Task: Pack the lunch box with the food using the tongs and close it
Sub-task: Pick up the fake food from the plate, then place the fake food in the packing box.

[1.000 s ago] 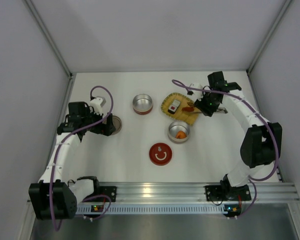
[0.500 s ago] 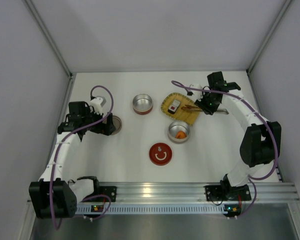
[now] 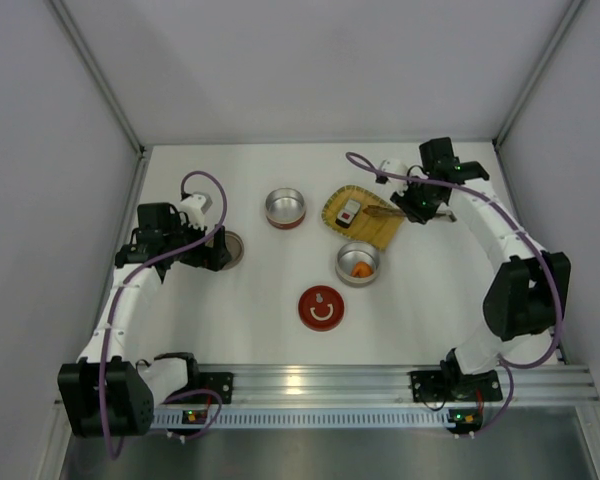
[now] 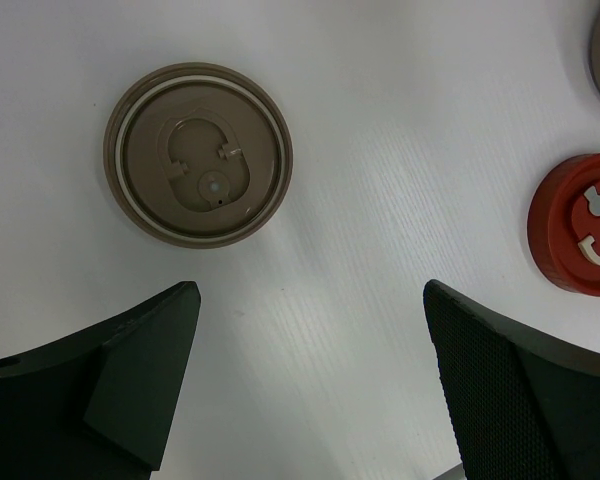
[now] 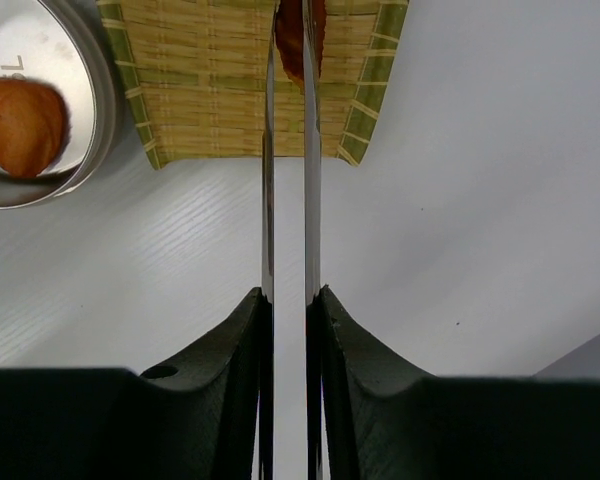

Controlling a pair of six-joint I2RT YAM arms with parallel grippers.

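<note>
Spanning the frame, white surface [image 3: 270,290] w/ grey wall panels [image 3: 310,70] on 3 sides, alu rail [image 3: 380,380] at near edge. Right jaws pinch tongs [image 5: 268,200], tips clamping orange-red piece [image 5: 292,30] over yellow woven tray [image 5: 210,90]. Left jaws spread wide above brown lid [image 4: 198,155].

Tray [image 3: 376,233] behind the tin [image 3: 339,263] with a food chunk [image 3: 361,269] inside, another tin [image 3: 285,206] to the tray's left
</note>
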